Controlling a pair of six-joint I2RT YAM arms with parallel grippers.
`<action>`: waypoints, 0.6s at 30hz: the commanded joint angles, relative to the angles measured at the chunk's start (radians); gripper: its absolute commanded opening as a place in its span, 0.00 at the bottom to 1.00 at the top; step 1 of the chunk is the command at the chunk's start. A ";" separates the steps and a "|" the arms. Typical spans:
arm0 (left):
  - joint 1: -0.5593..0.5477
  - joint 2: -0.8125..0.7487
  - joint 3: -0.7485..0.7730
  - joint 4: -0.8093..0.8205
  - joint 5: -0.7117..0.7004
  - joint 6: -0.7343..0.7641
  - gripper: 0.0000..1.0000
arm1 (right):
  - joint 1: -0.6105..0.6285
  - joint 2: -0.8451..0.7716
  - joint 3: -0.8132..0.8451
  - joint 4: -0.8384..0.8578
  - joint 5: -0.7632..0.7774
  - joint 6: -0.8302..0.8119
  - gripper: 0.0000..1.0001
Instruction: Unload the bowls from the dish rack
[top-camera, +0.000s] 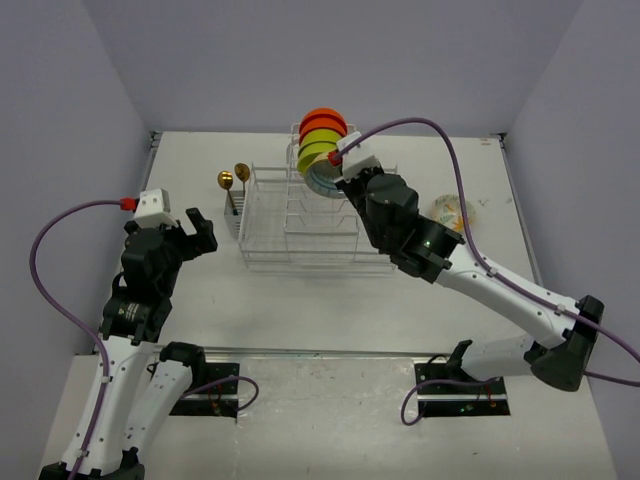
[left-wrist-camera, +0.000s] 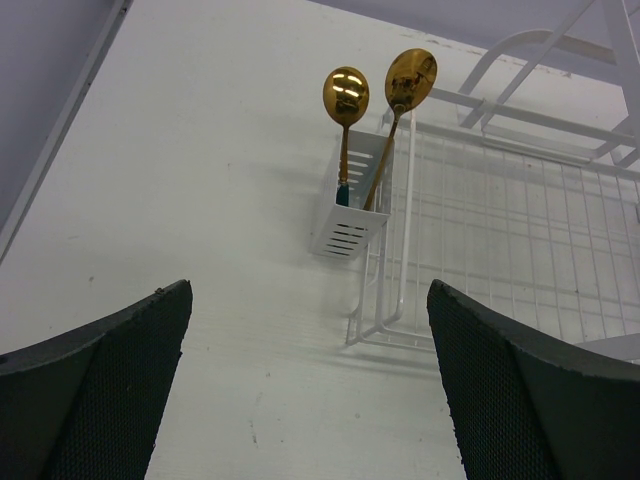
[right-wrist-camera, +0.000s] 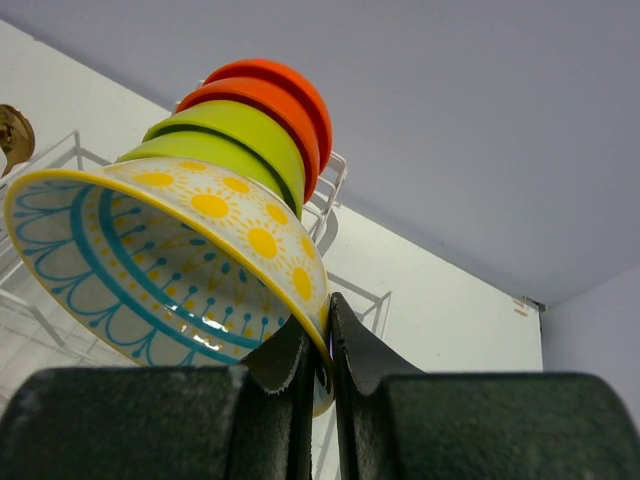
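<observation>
The white wire dish rack (top-camera: 290, 225) stands mid-table. At the middle of its far side several bowls stand on edge in a row: orange-red ones (top-camera: 323, 120) behind, lime-green ones (top-camera: 318, 150) in front of them. My right gripper (top-camera: 338, 172) is shut on the rim of the nearest one, a pale patterned bowl (right-wrist-camera: 170, 265) with yellow suns and blue lines; it also shows from above (top-camera: 322, 180). Another patterned bowl (top-camera: 450, 212) lies on the table right of the rack. My left gripper (top-camera: 195, 232) is open and empty, left of the rack, above bare table.
Two gold spoons (left-wrist-camera: 375, 95) stand in a small white holder (left-wrist-camera: 350, 215) on the rack's left end (left-wrist-camera: 400, 250). Grey walls enclose the table on three sides.
</observation>
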 joint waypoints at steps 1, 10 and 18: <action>0.010 0.001 -0.002 0.030 -0.009 0.013 1.00 | 0.005 -0.061 0.025 0.014 -0.020 0.056 0.00; 0.010 -0.010 -0.003 0.027 -0.019 0.012 1.00 | -0.473 -0.168 0.127 -0.346 -0.380 0.614 0.00; 0.010 -0.025 -0.006 0.026 -0.003 0.009 1.00 | -1.123 -0.001 0.008 -0.411 -0.882 0.922 0.00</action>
